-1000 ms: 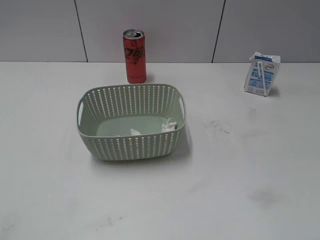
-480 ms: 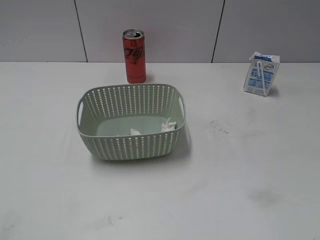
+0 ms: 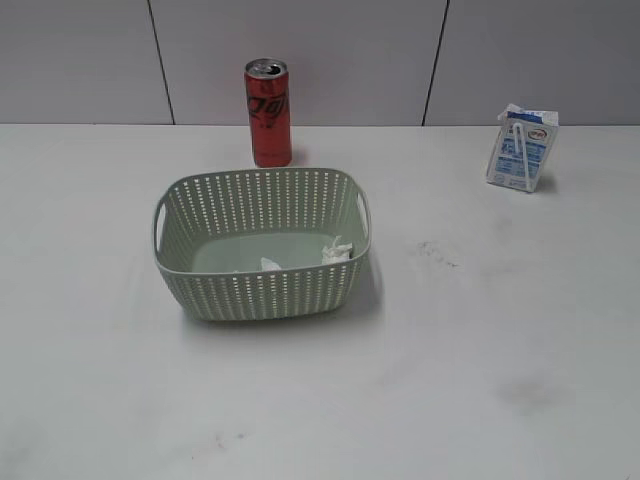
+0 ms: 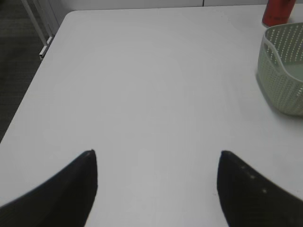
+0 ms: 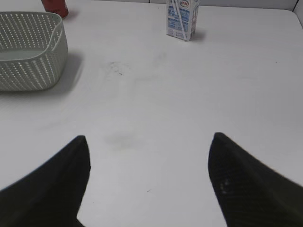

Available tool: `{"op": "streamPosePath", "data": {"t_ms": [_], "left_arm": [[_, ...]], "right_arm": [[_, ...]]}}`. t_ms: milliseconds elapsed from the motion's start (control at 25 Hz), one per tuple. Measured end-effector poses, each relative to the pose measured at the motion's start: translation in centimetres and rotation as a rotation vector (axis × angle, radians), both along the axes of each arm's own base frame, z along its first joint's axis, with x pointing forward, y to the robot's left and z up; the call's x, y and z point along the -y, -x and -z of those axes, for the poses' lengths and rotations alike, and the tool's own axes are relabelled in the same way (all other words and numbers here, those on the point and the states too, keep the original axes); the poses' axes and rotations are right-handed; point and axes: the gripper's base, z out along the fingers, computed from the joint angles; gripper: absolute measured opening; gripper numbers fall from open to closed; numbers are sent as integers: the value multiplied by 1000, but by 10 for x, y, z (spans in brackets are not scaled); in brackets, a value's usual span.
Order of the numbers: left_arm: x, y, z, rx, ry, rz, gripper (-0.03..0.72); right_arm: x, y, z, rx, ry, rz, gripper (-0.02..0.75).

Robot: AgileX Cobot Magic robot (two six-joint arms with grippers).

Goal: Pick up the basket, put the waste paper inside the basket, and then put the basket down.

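Note:
The pale green basket (image 3: 200, 290) stands upright on the white table, left of centre. Two small white waste paper wads (image 3: 337, 251) lie inside it at the front right. The basket also shows at the right edge of the left wrist view (image 4: 284, 71) and at the upper left of the right wrist view (image 5: 28, 56). My left gripper (image 4: 156, 153) is open and empty over bare table, left of the basket. My right gripper (image 5: 149, 137) is open and empty over bare table, right of the basket. Neither gripper shows in the exterior view.
A red drink can (image 3: 269, 112) stands just behind the basket, near the back wall. A white-and-blue drink carton (image 3: 522, 148) stands at the back right, also in the right wrist view (image 5: 182, 20). The table's left edge (image 4: 33, 90) drops off to the floor.

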Motion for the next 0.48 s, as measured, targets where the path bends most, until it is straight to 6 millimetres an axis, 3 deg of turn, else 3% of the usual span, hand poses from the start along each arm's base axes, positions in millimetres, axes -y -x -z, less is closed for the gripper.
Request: {"op": "streamPosePath", "data": {"t_ms": [480], "left_arm": [[0, 0, 0, 0, 0, 0, 571]], "right_arm": [[-3, 0, 0, -3, -24, 71, 589]]}}
